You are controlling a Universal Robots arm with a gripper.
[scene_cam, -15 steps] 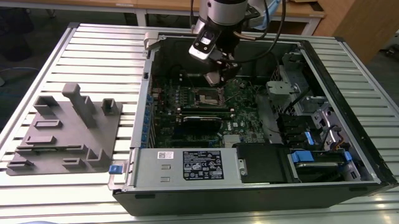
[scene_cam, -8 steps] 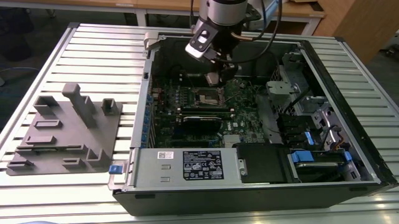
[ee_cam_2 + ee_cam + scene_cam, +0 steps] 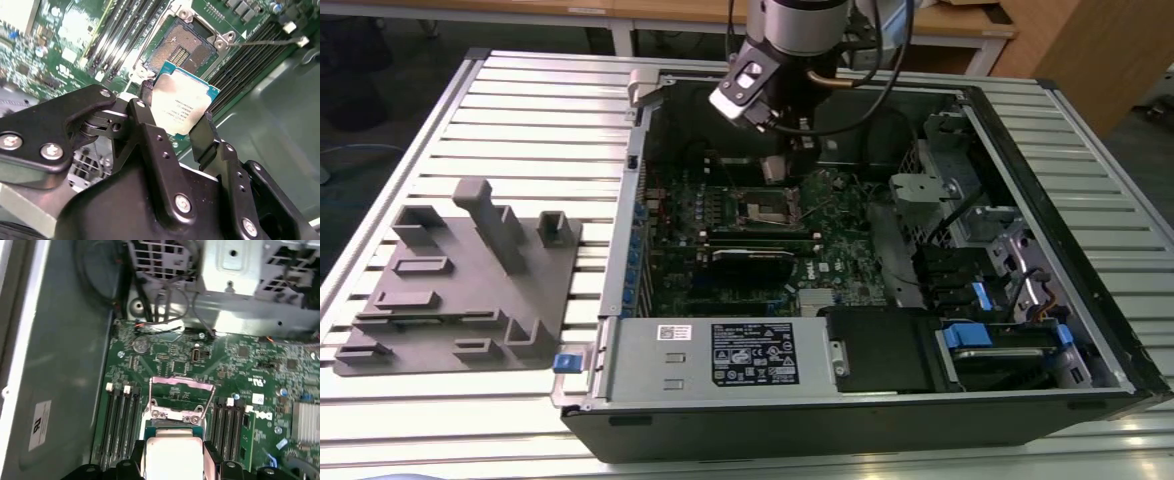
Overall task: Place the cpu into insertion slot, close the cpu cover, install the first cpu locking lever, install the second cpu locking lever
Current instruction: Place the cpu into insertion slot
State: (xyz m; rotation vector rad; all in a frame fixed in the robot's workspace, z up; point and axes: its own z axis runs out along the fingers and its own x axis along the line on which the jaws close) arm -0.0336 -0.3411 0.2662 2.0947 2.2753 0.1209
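Note:
My gripper (image 3: 175, 114) is shut on the cpu (image 3: 182, 105), a flat square chip with a silver-grey top, clamped by its edges between two black fingers (image 3: 146, 100). In the second wrist view the cpu hangs above the green board, just short of the insertion slot (image 3: 187, 44), whose dark socket lies open and bare. The first wrist view shows the cpu (image 3: 172, 457) in my gripper (image 3: 173, 462), with the cpu cover (image 3: 182, 382) standing raised beyond it. In the exterior view my gripper (image 3: 781, 165) hovers just behind the insertion slot (image 3: 767, 208), inside the open computer case.
Rows of long black memory slots (image 3: 122, 420) flank the socket on both sides. A thin wire lever (image 3: 265, 44) juts out beside the socket. Drive cages and cables (image 3: 961, 220) fill the case's right. A grey moulded fixture (image 3: 454, 280) lies on the slatted table at the exterior view's left.

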